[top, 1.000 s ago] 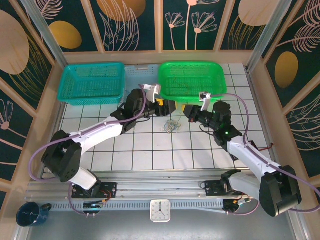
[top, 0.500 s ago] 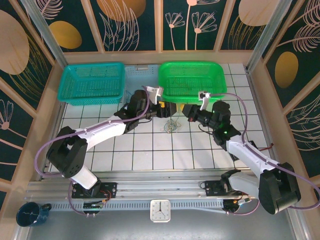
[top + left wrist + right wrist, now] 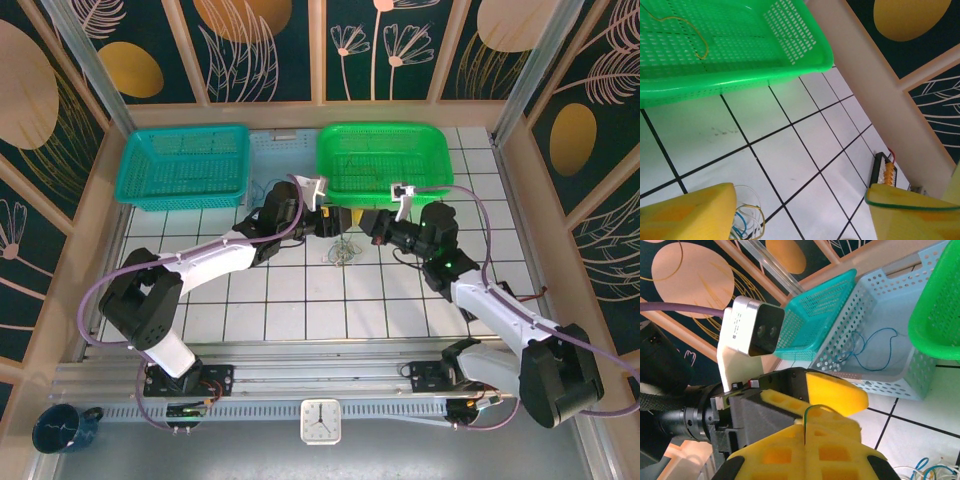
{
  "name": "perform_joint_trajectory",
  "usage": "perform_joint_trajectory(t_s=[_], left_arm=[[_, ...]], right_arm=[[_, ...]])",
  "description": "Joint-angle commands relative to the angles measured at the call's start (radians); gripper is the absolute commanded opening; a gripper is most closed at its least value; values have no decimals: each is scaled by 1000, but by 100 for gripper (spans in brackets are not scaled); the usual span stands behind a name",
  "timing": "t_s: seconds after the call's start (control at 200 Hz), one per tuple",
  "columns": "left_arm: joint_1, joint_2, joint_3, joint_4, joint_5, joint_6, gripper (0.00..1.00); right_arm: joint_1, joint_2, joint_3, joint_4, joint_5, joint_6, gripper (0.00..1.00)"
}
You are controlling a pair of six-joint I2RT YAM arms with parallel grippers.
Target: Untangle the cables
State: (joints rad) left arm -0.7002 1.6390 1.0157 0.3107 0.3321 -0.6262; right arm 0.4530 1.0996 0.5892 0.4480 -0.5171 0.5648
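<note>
The cables [image 3: 345, 252] lie as a small tangle of yellowish, blue and whitish strands on the tiled table, just below both grippers. My left gripper [image 3: 338, 222] hovers over them with its jaws wide apart and nothing between them [image 3: 800, 192]. The tangle [image 3: 747, 220] shows beside its left finger [image 3: 687, 212]. A thin green line crosses the top of its right finger [image 3: 910, 215]. My right gripper [image 3: 368, 222] faces the left one, nearly touching it. It is shut [image 3: 806, 426], and a thin green cable [image 3: 808, 415] rises from the seam between its fingers. Part of the tangle [image 3: 927, 470] shows at the bottom right.
A green basket [image 3: 383, 160] holding a yellowish cable [image 3: 685, 30] stands behind the grippers. A pale blue basket [image 3: 880, 340] with a blue cable [image 3: 875, 342] sits between it and the teal basket [image 3: 186, 165]. A small connector block [image 3: 885, 170] lies by the right wall.
My left gripper has come lower, still up against the right gripper, and its jaws have narrowed somewhat. The right gripper has shifted slightly left and stayed shut.
</note>
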Motion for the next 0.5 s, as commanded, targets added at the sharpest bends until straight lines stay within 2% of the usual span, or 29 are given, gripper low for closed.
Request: perform_joint_trajectory(t_s=[0.0,0.275,0.38,0.495], left_arm=[[3,6,21,5,-47,25,67],[3,-1,24,4,-97,45,52],[3,-8,28,-3,-112,69,41],[3,-17,35,-12,-126,100,24]], right_arm=[[18,-14,39,35,1,14,0],[35,-15,37,28,16,8,0],[37,-17,37,18,20,3,0],[36,-17,34,5,27,-5,0]])
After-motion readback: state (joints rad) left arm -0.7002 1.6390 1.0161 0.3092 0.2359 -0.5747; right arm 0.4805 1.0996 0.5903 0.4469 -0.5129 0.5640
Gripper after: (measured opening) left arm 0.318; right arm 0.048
